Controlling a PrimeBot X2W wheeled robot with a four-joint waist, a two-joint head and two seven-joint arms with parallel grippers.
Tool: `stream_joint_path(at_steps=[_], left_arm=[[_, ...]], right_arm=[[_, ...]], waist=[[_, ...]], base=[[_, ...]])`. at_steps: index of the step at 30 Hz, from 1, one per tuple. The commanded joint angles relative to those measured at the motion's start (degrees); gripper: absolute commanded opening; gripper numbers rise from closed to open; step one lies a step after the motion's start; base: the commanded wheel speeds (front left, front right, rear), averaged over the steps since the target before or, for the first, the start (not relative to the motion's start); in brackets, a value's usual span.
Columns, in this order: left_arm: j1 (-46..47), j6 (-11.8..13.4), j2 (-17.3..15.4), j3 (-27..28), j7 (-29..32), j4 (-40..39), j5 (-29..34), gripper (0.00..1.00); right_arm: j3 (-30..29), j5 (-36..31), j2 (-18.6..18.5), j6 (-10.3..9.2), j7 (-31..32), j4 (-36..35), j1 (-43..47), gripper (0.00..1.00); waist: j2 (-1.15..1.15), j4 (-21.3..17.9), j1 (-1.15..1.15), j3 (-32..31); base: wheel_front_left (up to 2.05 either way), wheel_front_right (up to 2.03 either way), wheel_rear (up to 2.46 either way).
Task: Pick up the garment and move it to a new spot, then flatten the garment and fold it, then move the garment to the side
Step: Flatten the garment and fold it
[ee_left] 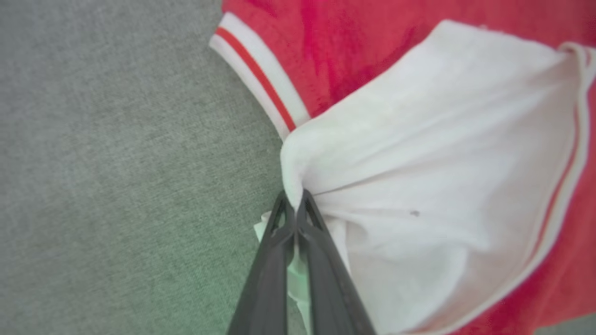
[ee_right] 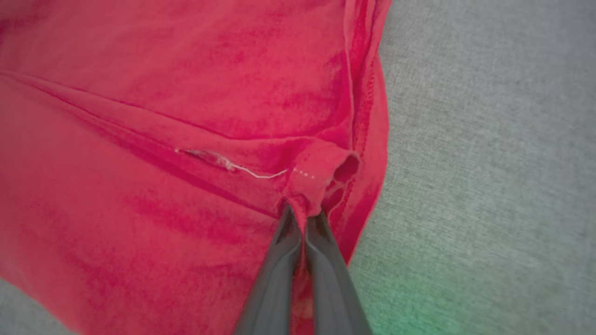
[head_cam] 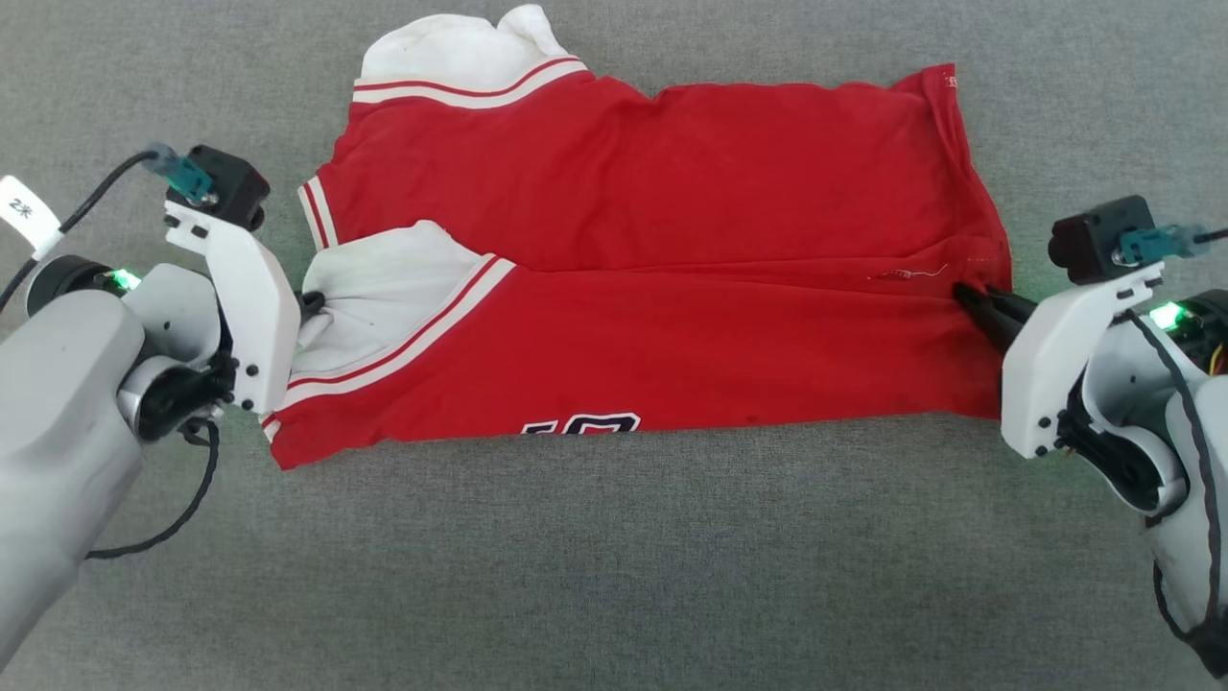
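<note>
Mid-fold: garment (head_cam: 672, 288) doubled over lengthwise, both ends pinched

It's lying spread across the middle of the grey cloth surface (head_cam: 614, 576), so I'd say the move and the flattening are done and one long fold is in: the near flap lies over the far half, with its loose edge running 9 to 3 through the middle and bits of black lettering peeking out at the 6 o'clock fold. The left gripper (head_cam: 312, 305), at 9 o'clock, is clamped tight on the white sleeve, and the right gripper (head_cam: 964, 297), at 3, is clamped on the bunched red hem. I'd guess more folding and the shift to the side are left. There's plenty of bare surface at 6 o'clock and less at 12, where the far sleeve sits close to the top edge of the head view.
</note>
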State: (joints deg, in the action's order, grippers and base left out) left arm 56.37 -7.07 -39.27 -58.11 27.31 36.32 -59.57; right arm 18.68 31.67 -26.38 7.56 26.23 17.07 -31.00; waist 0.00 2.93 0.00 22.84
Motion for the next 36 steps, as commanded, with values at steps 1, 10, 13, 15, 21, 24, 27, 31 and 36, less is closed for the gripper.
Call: stream_joint_path(at_steps=[1, 10, 13, 15, 21, 24, 27, 31, 36], left_arm=[[0.37, -0.01, 0.03, -0.54, 0.53, 1.48, 0.20, 0.47], [3.07, 0.33, -2.07, 0.13, 1.48, -0.24, -0.80, 1.00], [1.56, 2.26, -3.97, 0.49, 2.52, -3.46, -1.68, 1.00], [0.00, 3.91, -5.19, 0.79, 3.30, -6.71, -2.75, 1.00], [-6.83, 11.41, -10.05, 1.33, 6.30, -20.10, -6.48, 1.00], [-10.35, 15.47, -12.63, 1.39, 7.16, -26.48, -7.86, 1.00], [-13.36, 18.77, -14.66, 1.39, 7.51, -30.85, -9.16, 1.00], [-16.39, 21.50, -16.36, 1.52, 6.73, -32.02, -10.61, 1.00], [-18.33, 21.55, -15.33, 2.53, 4.21, -27.25, -12.12, 1.00]], right_arm=[[1.05, 0.35, 0.13, -0.14, 0.87, 1.23, -0.23, 0.45], [-0.22, 0.95, -1.59, -0.14, 1.73, -1.59, 0.55, 1.00], [-2.71, -0.19, -1.78, -0.14, 0.58, -4.56, 2.61, 1.00], [-5.51, -1.11, -1.21, -0.13, -0.39, -6.59, 4.36, 1.00], [-13.88, -5.57, 3.00, -0.11, -4.02, -14.98, 10.85, 1.00], [-17.63, -7.68, 6.26, -0.10, -5.36, -18.90, 14.19, 1.00], [-20.72, -9.42, 9.71, -0.10, -6.17, -22.43, 16.98, 1.00], [-22.48, -11.30, 14.03, -0.10, -5.51, -26.52, 20.45, 1.00], [-23.08, -11.97, 17.00, -0.09, -2.61, -29.52, 23.37, 1.00]], waist=[[0.00, -0.03, 0.00, -0.18], [0.00, 0.45, 0.00, -2.98], [0.00, 0.55, 0.00, -4.31], [0.00, 0.53, 0.00, -5.25], [0.00, -0.12, 0.00, -7.37], [0.00, -0.86, 0.00, -7.75], [0.00, -1.87, 0.00, -7.71], [0.00, -3.56, 0.00, -7.08], [0.00, -5.21, 0.00, -5.65]], base=[[0.00, 0.00, 0.00], [0.00, 0.00, 0.00], [0.00, 0.00, 0.00], [0.00, 0.00, 0.00], [0.00, 0.00, 0.00], [0.00, 0.00, 0.00], [0.00, 0.00, 0.00], [0.00, 0.00, 0.00], [0.00, 0.00, 0.00]])
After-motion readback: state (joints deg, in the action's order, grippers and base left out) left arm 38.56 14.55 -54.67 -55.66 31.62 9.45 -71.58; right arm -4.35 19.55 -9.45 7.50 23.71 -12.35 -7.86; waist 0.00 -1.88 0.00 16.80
